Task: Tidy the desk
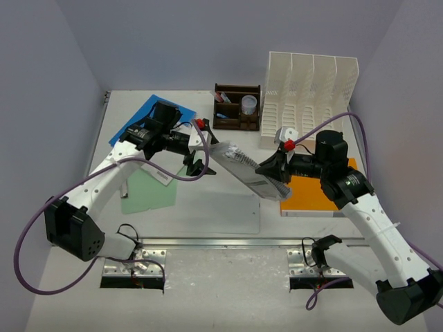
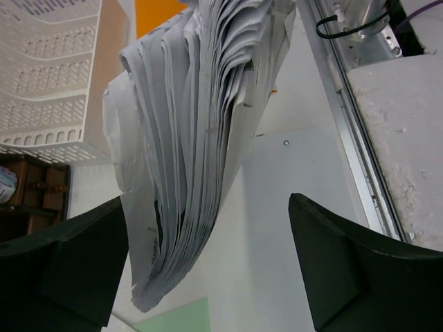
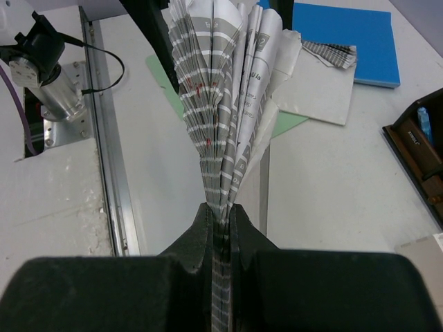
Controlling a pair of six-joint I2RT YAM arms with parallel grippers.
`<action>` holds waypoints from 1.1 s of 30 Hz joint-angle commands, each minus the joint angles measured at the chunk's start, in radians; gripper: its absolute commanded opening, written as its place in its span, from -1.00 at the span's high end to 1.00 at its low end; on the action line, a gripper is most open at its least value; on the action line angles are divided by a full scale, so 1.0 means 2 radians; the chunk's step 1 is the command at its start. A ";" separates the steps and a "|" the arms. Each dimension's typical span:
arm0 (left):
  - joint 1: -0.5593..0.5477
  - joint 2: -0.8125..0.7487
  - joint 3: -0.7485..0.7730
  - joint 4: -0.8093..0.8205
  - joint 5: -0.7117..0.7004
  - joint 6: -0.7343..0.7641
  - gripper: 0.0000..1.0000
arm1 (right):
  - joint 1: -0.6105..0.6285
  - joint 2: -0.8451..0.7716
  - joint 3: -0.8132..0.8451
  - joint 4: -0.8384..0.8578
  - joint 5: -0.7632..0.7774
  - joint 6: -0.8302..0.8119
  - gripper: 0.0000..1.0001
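The desk (image 1: 208, 93) is a wide white tabletop with a metal rail (image 1: 228, 242) along its near edge. Above its middle hangs a thick grey-and-white printed paper stack (image 1: 242, 168), slanting from upper left to lower right. My right gripper (image 1: 271, 168) is shut on its lower right end; in the right wrist view the pages (image 3: 228, 104) fan out above the closed gripper (image 3: 222, 218). My left gripper (image 1: 204, 149) is open at the stack's other end. In the left wrist view the stack (image 2: 187, 173) hangs between the wide-spread fingers (image 2: 62, 277), closer to the left one.
A white slotted file rack (image 1: 311, 93) and a dark brown pen organizer (image 1: 237, 109) stand at the back. A blue folder (image 1: 149, 114) lies back left, a green sheet (image 1: 149, 190) under the left arm, and an orange book (image 1: 315, 197) under the right arm.
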 commanded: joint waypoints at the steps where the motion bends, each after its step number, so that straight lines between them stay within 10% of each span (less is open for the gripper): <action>1: -0.021 0.024 0.041 0.025 0.012 -0.020 -0.51 | -0.002 -0.010 0.037 0.082 -0.026 -0.010 1.00; 6: -0.030 0.043 0.078 0.024 0.022 -0.069 0.12 | -0.002 -0.017 0.024 0.112 0.015 -0.004 1.00; 10: -0.039 0.041 0.083 0.034 0.016 -0.111 1.00 | -0.004 -0.013 0.012 0.147 0.104 0.029 0.85; 17: -0.042 0.042 0.139 0.118 -0.127 -0.360 1.00 | -0.009 0.014 0.023 0.216 0.381 0.096 -0.66; 25: -0.042 0.177 0.402 0.023 -0.238 -0.627 1.00 | -0.058 -0.004 0.004 0.276 0.428 0.020 -0.61; 33: -0.051 0.173 0.383 0.074 -0.361 -0.821 1.00 | -0.061 -0.091 -0.079 0.255 0.238 -0.073 -0.54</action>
